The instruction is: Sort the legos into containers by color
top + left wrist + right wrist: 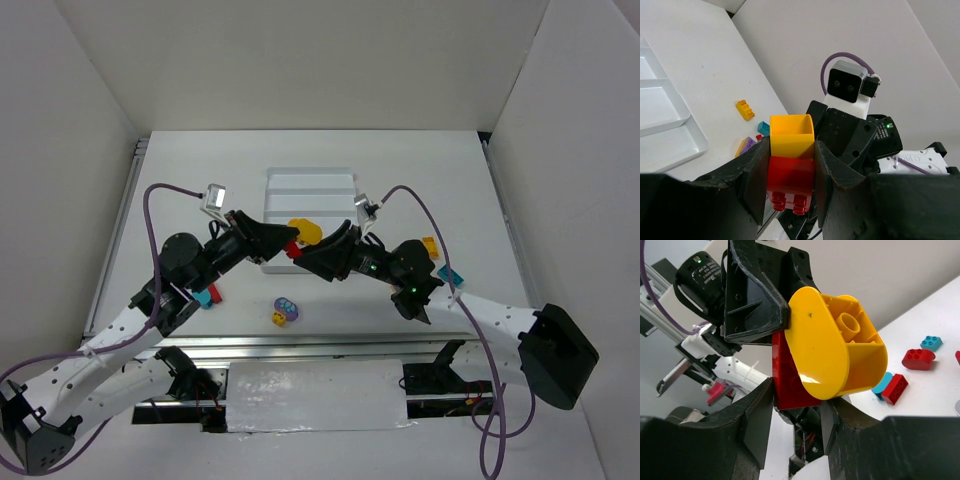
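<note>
The left gripper [790, 167] is clenched on a red brick [790, 186], its fingers pressed to the brick's two sides, and a yellow rounded brick [832, 352] is stuck onto that red one. The pair hangs in the air just at the 6 o'clock edge of the white tray [310, 182]. The right gripper [797, 410] meets it from 3 o'clock, its fingers flanking the joined pair and pinching it. Going by this, the step in hand looks like splitting the two colours apart. On the bench [200, 180], a purple-and-yellow cluster [286, 311] lies at 6 o'clock of the held pair, teal and red bricks [208, 296] at 8 o'clock, an orange brick [430, 243] at 3 o'clock and a teal brick [448, 275] at 4 o'clock. No brick shows in the tray compartments that can be seen, so the sorting seems barely begun, with nearly everything left to place.
</note>
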Action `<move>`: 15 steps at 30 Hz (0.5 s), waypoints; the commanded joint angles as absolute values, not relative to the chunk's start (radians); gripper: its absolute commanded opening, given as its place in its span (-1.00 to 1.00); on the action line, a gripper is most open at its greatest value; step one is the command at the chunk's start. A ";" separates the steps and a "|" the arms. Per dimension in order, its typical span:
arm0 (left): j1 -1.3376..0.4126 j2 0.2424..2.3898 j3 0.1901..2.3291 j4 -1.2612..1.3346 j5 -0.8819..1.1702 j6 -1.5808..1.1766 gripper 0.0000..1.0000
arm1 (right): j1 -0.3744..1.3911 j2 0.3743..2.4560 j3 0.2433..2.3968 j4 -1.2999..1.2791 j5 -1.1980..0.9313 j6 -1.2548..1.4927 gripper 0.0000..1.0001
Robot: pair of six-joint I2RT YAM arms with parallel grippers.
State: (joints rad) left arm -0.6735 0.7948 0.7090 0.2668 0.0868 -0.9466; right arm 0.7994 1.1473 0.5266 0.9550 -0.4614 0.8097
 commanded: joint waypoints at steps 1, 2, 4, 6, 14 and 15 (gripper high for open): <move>-0.666 0.790 0.761 0.291 -0.001 -0.914 -1.00 | 0.815 1.112 0.513 0.870 -0.496 0.709 -1.00; -0.664 0.792 0.759 0.290 -0.027 -0.913 -1.00 | 0.815 1.111 0.509 0.873 -0.491 0.709 -1.00; -0.664 0.788 0.755 0.293 -0.034 -0.913 -1.00 | 0.813 1.112 0.509 0.859 -0.492 0.703 -1.00; -0.664 0.784 0.744 0.296 -0.051 -0.914 -1.00 | 0.815 1.115 0.515 0.845 -0.497 0.689 -1.00; -0.664 0.779 0.752 0.281 -0.124 -0.862 -1.00 | 0.808 1.117 0.569 0.644 -0.555 0.554 -1.00; -0.664 0.781 0.753 0.276 -0.132 -0.853 -1.00 | 0.808 1.115 0.578 0.625 -0.572 0.540 -1.00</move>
